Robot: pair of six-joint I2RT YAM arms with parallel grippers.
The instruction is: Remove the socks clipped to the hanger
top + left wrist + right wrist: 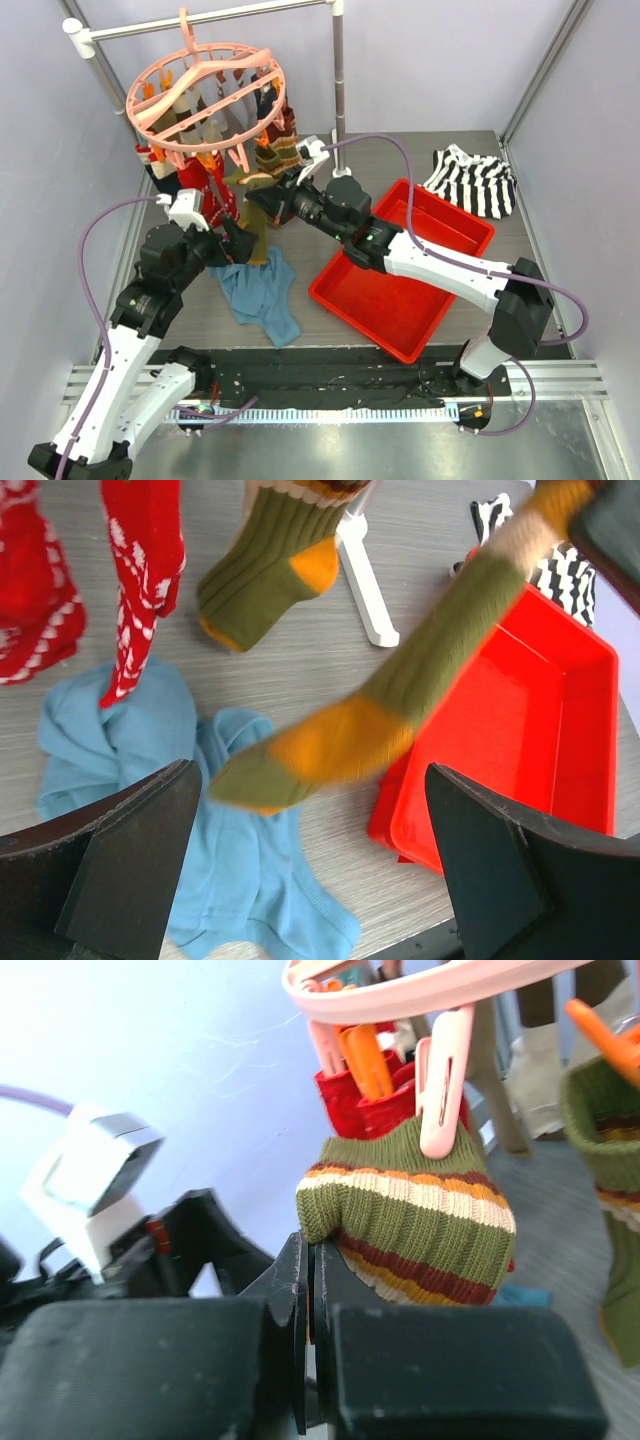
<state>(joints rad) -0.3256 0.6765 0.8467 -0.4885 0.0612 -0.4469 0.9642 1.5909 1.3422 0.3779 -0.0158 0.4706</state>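
Note:
The salmon-pink ring hanger (pixel 205 95) hangs from the rail with several socks (pixel 265 135) clipped under it. My right gripper (pixel 263 200) (pixel 311 1260) is shut on the cuff edge of an olive sock with orange, cream and red stripes (pixel 410 1210); a pink clip (pixel 445 1080) still grips the cuff's top. This sock (pixel 390 705) stretches slantwise through the left wrist view. My left gripper (pixel 238 240) (pixel 320 880) stands open just below it, touching nothing. Red-white socks (pixel 140 570) and a second olive sock (pixel 265 575) hang further back.
A plain blue cloth (pixel 262 295) lies on the table under the left gripper. A red tray (pixel 405 275) sits to the right, with a black-and-white striped garment (pixel 472 180) behind it. The grey rail's post (pixel 338 70) stands just to the right of the hanger.

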